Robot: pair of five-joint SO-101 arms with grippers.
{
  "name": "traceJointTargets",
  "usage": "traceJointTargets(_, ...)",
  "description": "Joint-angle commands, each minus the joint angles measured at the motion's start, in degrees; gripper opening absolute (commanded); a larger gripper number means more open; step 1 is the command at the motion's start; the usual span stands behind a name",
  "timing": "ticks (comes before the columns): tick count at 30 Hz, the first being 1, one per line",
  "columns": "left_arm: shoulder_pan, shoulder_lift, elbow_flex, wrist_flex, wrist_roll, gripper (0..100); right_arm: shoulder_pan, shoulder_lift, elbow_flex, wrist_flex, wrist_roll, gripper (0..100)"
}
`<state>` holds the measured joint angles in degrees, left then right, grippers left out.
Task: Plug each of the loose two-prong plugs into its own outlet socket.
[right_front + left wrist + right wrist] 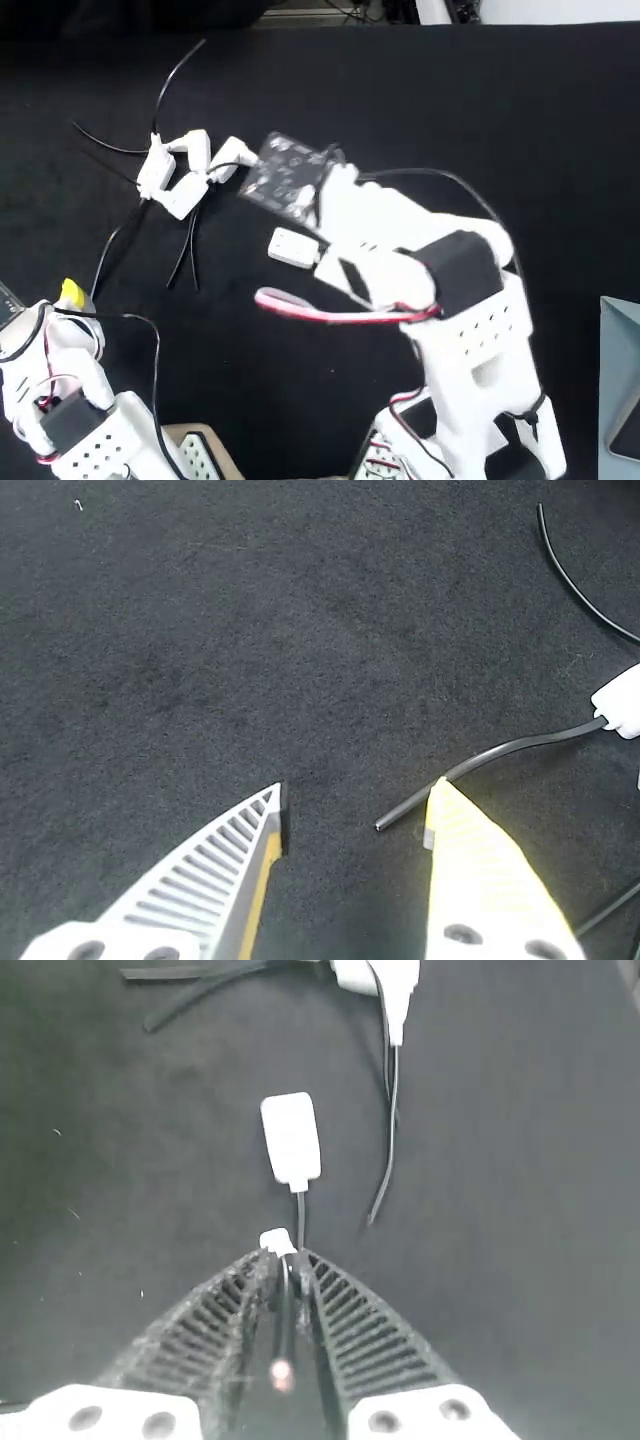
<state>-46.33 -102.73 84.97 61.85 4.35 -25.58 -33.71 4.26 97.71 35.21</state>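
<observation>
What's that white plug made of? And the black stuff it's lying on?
The white plug looks like hard plastic: a smooth, even shell with rounded corners. The black table cover is probably felt or short carpet: matte, fuzzy grain, tiny lint specks.

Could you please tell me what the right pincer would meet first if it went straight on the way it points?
Most likely the white plug lying just ahead; its thin cord leads into the right pincer. How far above the plug it would pass is unclear.

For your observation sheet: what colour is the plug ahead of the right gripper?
White plug; clearest in right wrist view.
</observation>
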Motion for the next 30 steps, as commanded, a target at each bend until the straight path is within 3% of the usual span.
traceJointTargets(1,-0.1,0.0,-0.1,-0.9,-0.4,23,3.5,2.6,4.9,0.6,-0.7,1.1)
traceJointTargets(8,-0.1,0.2,-0.1,-0.9,-0.4,23,4.1,20.1,11.1,-6.3,-1.2,1.5)
traceJointTargets(11,-0.1,0.2,-0.1,-0.9,-0.4,23,3.7,24.7,10.5,-12.7,-6.2,2.2)
traceJointTargets(14,-0.1,0.2,-0.1,-0.8,-2.3,23,4.0,25.8,9.2,-16.0,-10.5,11.3)
traceJointTargets(19,-0.1,-0.2,-0.2,0.4,-3.0,23,4.1,21.4,6.1,-11.0,-14.1,24.5)
traceJointTargets(26,-0.1,-0.2,-0.2,0.4,-3.0,23,8.4,13.8,6.2,-1.3,-20.7,18.8)
traceJointTargets(30,-0.1,-0.2,-0.2,0.4,-3.0,23,13.3,13.8,13.1,-2.7,-20.7,18.3)
